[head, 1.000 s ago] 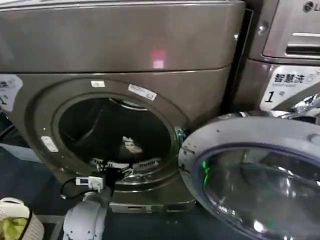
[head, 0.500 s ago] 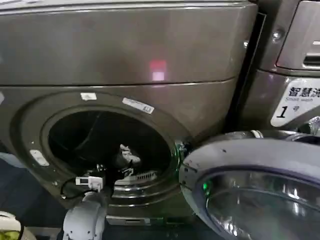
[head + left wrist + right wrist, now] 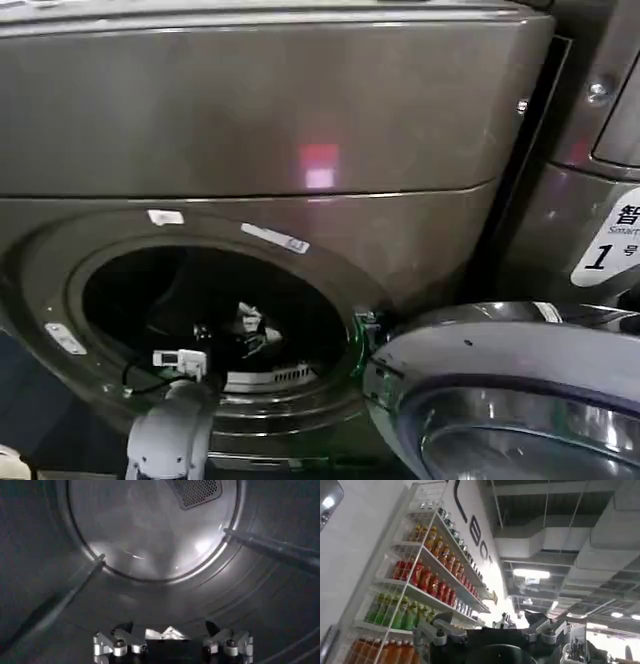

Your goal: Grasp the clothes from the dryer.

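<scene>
Two left fingers [image 3: 115, 644] stand spread, clasping nothing that we can make out. A pale scrap [image 3: 169, 632] shows between them in the left wrist view, though we cannot tell whether it is cloth. The left gripper [image 3: 212, 338] is inside the porthole of the dryer [image 3: 300, 100], low in the drum [image 3: 150, 540], with its arm [image 3: 168, 440] coming up over the lower rim. We judge it is held low and level because the clothes [image 3: 248, 322] lie at the bottom of the drum, just beside the gripper on its right and slightly deeper in. Spread fingers suit closing around a soft heap.

The clothes are a small crumpled whitish bundle. They show no clear long axis. The heap looks a little taller than wide in the head view, with a fold peaking upward.

The door [image 3: 500, 400] hangs open to the right, leaving the opening free. The right gripper [image 3: 492, 630] is parked away from the dryer, aimed up toward shelves of bottles [image 3: 420, 580].
</scene>
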You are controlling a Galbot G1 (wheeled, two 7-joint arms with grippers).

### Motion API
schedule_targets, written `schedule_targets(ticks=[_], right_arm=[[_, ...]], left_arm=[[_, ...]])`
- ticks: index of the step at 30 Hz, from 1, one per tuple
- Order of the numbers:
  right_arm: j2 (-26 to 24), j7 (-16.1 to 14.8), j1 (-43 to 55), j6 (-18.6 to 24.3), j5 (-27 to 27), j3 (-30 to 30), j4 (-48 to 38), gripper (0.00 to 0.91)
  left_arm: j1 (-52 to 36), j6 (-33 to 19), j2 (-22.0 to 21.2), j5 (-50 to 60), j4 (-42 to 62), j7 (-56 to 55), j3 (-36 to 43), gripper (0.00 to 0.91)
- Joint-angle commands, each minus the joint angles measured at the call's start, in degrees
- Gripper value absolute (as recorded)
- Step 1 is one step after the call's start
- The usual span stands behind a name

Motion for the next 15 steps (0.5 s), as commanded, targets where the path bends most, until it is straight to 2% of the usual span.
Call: schedule_targets(ticks=[1, 2, 3, 7, 13, 15], right_arm=[[0.08, -0.03, 0.16, 0.16, 0.00, -0.30, -0.05, 0.907], [0.12, -0.07, 0.20, 0.19, -0.02, -0.44, -0.12, 0.907], [0.12, -0.10, 0.20, 0.21, -0.03, -0.48, -0.17, 0.907], [-0.02, -0.22, 0.19, 0.44, -0.11, -0.61, -0.60, 0.907], [-0.18, -0.24, 0.51, 0.41, -0.37, -0.99, -0.77, 0.907], [-0.18, -0.24, 0.53, 0.43, -0.51, -0.99, -0.86, 0.907]], left_arm=[[-14.14, -28.12, 1.07, 28.34, 5.41, 35.56, -0.54, 0.907], [-15.40, -30.40, 1.06, 29.61, 6.21, 39.94, -0.42, 0.907], [-16.06, -36.31, 1.04, 31.06, 6.90, 40.43, -0.44, 0.907], [-19.28, -47.30, 1.51, 33.67, 10.16, 41.99, -0.38, 0.907], [-22.24, -57.12, 2.64, 33.45, 14.03, 42.02, 1.04, 0.907], [-23.32, -58.82, 3.33, 32.49, 15.56, 42.02, 1.65, 0.907]])
